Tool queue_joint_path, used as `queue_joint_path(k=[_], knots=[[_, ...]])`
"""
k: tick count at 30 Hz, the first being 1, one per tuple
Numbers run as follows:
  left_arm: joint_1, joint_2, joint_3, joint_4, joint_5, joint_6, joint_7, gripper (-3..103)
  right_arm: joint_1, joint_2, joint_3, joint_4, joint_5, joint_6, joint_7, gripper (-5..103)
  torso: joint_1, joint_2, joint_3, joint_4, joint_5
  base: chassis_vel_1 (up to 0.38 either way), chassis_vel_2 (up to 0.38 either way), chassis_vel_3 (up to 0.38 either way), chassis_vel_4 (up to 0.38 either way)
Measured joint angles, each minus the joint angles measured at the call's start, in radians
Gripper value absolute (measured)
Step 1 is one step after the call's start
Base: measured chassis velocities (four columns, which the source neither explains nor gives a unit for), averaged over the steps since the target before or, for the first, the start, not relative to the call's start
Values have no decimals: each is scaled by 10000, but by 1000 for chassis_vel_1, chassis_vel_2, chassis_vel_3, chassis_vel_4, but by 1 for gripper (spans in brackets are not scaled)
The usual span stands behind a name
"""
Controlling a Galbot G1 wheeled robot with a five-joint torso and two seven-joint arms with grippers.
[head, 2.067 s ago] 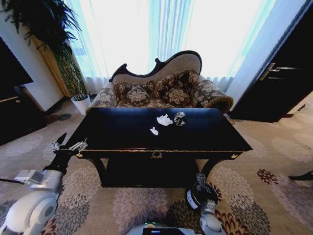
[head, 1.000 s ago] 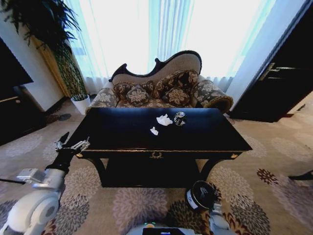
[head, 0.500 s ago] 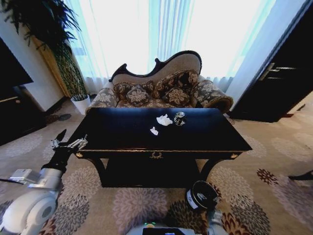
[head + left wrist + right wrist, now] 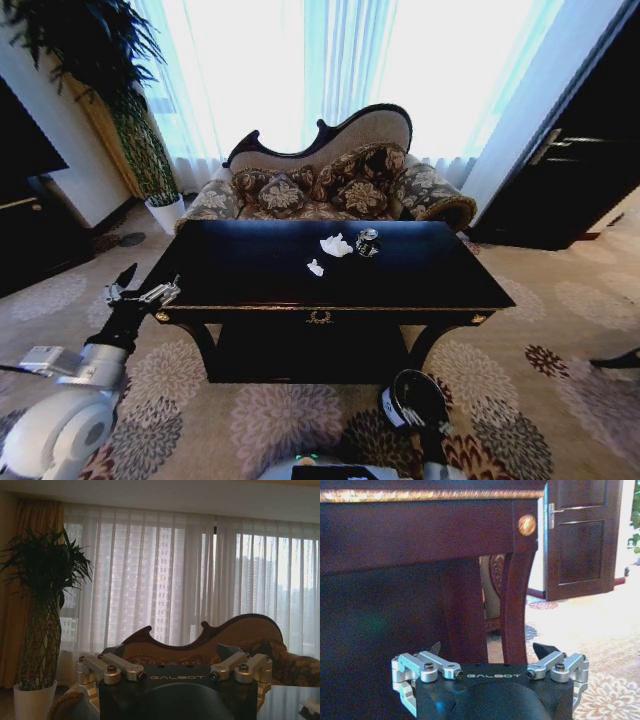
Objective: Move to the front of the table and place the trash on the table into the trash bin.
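Note:
The glossy black table (image 4: pixel 250 275) with gold trim stands right in front of me. Near its middle lie trash items: a larger white tissue wad (image 4: pixel 336 245), a smaller one (image 4: pixel 315 267) and a small dark shiny cup (image 4: pixel 367 241). The black trash bin (image 4: pixel 412 398) with a white label sits on the carpet below the table's right front. My left gripper (image 4: pixel 140 293) hangs open and empty beside the table's left front corner. In the right wrist view my right gripper (image 4: pixel 489 650) is open and empty, low by a table leg (image 4: pixel 516 595).
A patterned sofa (image 4: pixel 330 185) stands behind the table, in front of curtained windows. A tall plant in a white pot (image 4: pixel 165 212) is at the back left. Dark doors (image 4: pixel 580 150) are on the right. Flowered carpet (image 4: pixel 560 330) lies around the table.
My right gripper has risen by the trash bin, near the lower edge of the head view. The left arm has barely shifted.

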Motion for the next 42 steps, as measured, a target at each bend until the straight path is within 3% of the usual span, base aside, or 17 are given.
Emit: queue_joint_path(k=[6, 17, 27, 31, 32, 35, 36, 38, 39, 42], knots=[[0, 1, 2, 0, 3, 0, 0, 100, -1150, 331, 158, 1809, 26, 285, 418, 100, 0, 0, 1, -1, -1, 0, 0, 0, 0], [-1, 2, 7, 3, 10, 3, 0, 100, -2341, 555, 360, 4912, -247, 128, 863, 100, 0, 0, 2, -1, 1, 0, 0, 0, 0], [-1, 2, 7, 6, 11, 8, 0, 100, -2518, 427, 684, 7056, -511, -900, 1121, 100, 1, -1, 2, 0, 0, 0, 0, 0, 0], [-1, 2, 7, 6, 11, 9, -1, 100, -2116, 56, 762, 7952, -177, -2357, 1121, 100, 0, -1, 1, -1, 1, 0, 0, 0, 0], [-1, 2, 7, 6, 11, 9, -1, 100, -2116, 56, 762, 7952, -177, -2357, 1121, 100, 0, -1, 1, -1, 1, 0, 0, 0, 0], [-1, 2, 8, 7, 11, 9, -1, 100, -1451, -506, 680, 8497, 334, -3802, 1111, 100, 1, -1, 2, -1, 2, 0, 0, 0, 0], [-1, 2, 8, 7, 11, 9, -1, 100, -1451, -506, 680, 8497, 334, -3802, 1111, 100, 1, -1, 2, -1, 2, 0, 0, 0, 0], [-2, 2, 7, 6, 11, 9, -2, 100, -902, -1040, 546, 8843, 695, -4781, 1258, 100, 1, -1, 2, 0, 2, 0, 0, 0, 0], [-2, 2, 7, 6, 11, 9, -2, 100, -902, -1040, 546, 8843, 695, -4781, 1258, 100, 1, -1, 2, 0, 2, 0, 0, 0, 0], [-1, 3, 8, 7, 11, 10, -2, 100, -159, -2028, 387, 9036, 1031, -5876, 1450, 100, 1, -2, 2, 1, 3, 0, 0, 0, 0]])
